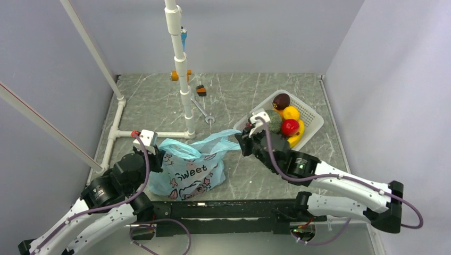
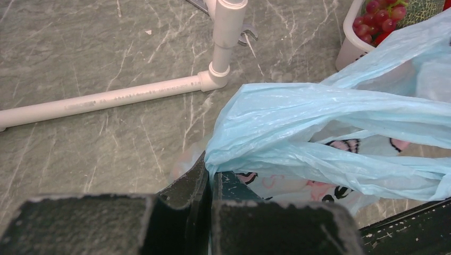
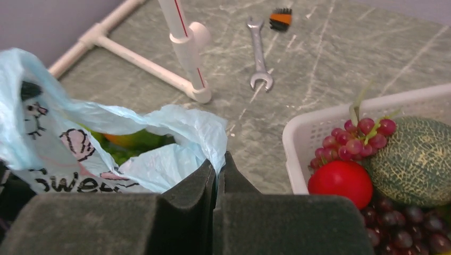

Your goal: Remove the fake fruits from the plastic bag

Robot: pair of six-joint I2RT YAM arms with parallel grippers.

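Observation:
The light-blue plastic bag (image 1: 186,167) with a dark cartoon print lies on the table's near middle, its mouth stretched between both arms. My left gripper (image 1: 158,155) is shut on the bag's left handle (image 2: 250,111). My right gripper (image 1: 240,139) is shut on the bag's right handle (image 3: 197,133). Through the open mouth the right wrist view shows fake fruits inside: an orange-green one (image 3: 125,139) and green grapes (image 3: 119,154). The other fake fruits are hidden inside the bag.
A white slotted basket (image 1: 314,122) at the back right holds a netted melon (image 3: 420,159), purple grapes (image 3: 361,139), a red apple (image 3: 340,183) and yellow fruit. A white pipe frame (image 1: 183,90), a wrench (image 3: 259,56) and small orange-black tools (image 1: 200,90) lie behind the bag.

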